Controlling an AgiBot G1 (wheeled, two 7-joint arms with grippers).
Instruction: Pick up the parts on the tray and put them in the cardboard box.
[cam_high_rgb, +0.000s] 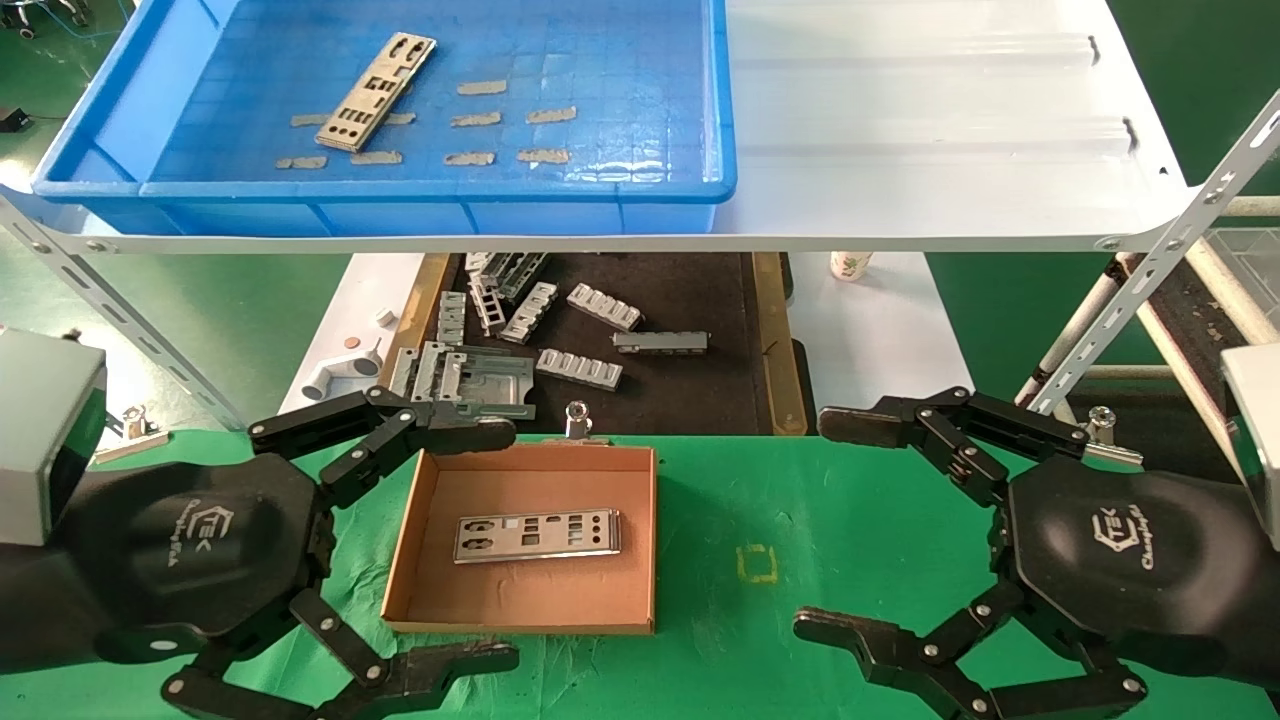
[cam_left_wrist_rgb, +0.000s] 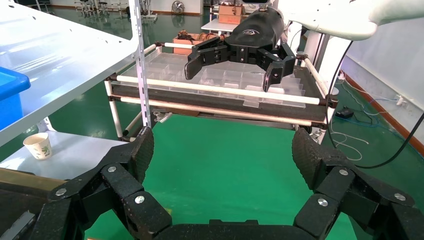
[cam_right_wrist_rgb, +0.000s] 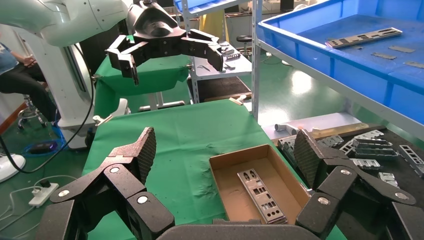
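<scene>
The blue tray (cam_high_rgb: 400, 190) sits on the upper white shelf, far left. One silver part (cam_high_rgb: 377, 91) lies on its grid floor, also seen in the right wrist view (cam_right_wrist_rgb: 363, 37). Below, on the green mat, the cardboard box (cam_high_rgb: 440, 560) holds another flat part (cam_high_rgb: 537, 535) lying lengthwise (cam_right_wrist_rgb: 261, 195). My left gripper (cam_high_rgb: 507, 545) hovers open at the box's left side, its fingers straddling the box. My right gripper (cam_high_rgb: 812, 524) stands open over bare mat to the right of the box. Both are empty, as the wrist views show (cam_left_wrist_rgb: 222, 145) (cam_right_wrist_rgb: 224, 142).
Grey tape scraps (cam_high_rgb: 500, 118) dot the tray floor. A black-lined tray (cam_high_rgb: 700, 300) with grey ribbed brackets (cam_high_rgb: 580, 368) sits behind the box under the shelf. A paper cup (cam_high_rgb: 850, 265) stands to its right. Slanted shelf struts (cam_high_rgb: 1150, 290) flank both sides.
</scene>
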